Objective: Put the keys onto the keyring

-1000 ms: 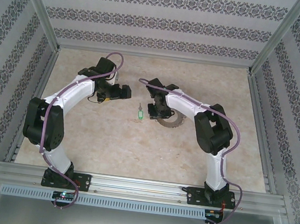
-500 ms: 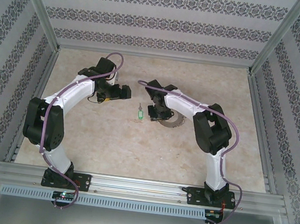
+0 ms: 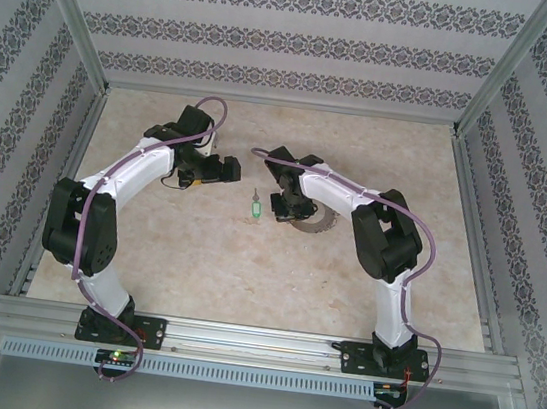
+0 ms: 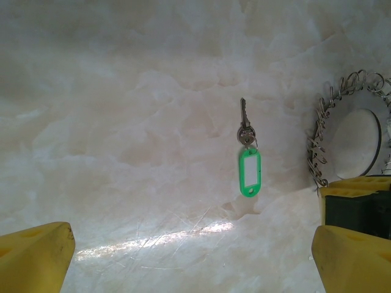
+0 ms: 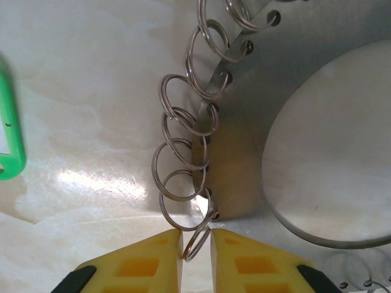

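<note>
Your pale marbled worktop (image 3: 196,255) carries everything. On it lies the large flat dark-grey metal keyring (image 3: 314,220), a disc with a wide round hole through which the worktop shows. Its outer edge is fringed with small silvery wire loops (image 5: 183,165) threaded through punched holes. Your right end effector (image 5: 197,239) sits at that fringe, its yellow fingers (image 5: 153,256) nearly together and closing around one loop. Your left end effector (image 4: 192,259) hovers spread wide, with nothing between its tips. The small silvery key (image 4: 243,121) with its bright green plastic tag (image 4: 249,174) lies flat on the worktop between the two end effectors, just beside the keyring but not touching it.
</note>
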Controlling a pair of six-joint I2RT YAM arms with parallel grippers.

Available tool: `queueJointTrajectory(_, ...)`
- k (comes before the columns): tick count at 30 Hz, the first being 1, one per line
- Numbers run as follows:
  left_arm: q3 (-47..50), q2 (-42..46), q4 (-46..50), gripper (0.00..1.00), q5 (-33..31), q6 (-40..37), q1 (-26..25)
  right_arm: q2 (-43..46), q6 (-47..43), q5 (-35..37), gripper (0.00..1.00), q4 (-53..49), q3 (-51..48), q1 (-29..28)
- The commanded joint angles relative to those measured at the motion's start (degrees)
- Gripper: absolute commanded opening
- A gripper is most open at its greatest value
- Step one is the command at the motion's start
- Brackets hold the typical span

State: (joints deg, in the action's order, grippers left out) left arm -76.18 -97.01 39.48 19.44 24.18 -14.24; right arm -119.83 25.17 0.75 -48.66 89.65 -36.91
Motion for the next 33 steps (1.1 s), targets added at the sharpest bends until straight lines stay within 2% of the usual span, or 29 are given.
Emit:
queueJointTrajectory(1, -1.16, 0.51, 1.58, 1.0, -0.19, -1.54, -0.43, -1.37, -0.56, 1.79, 0.21, -1.74, 1.14, -0.36)
queueJointTrajectory(4, -1.25, 0.51, 1.73, 1.0, -0.17, -1.68, -0.52, -1.45, -0.48, 1.73, 0.2, -1.75, 1.08, -0.32)
queueJointTrajectory(19, -1.77, 0.51, 1.86, 0.99, -0.17, -1.95, -0.52, 3.36, -2.91, 2.36, 0.01, -0.27, -1.46, -0.43)
queueJointTrajectory(26, -5.19, 0.68, 3.82, 0.97, -0.12, -3.3, -0.5, 11.29, -14.46, 0.67, 0.0, 1.72, -2.15, -0.62)
queueJointTrajectory(33, -6.91, 2.56, 1.99, 0.93, 2.27, -3.88, -0.45, 18.22, -26.16, -6.92, 0.0, 4.8, -2.2, -0.11)
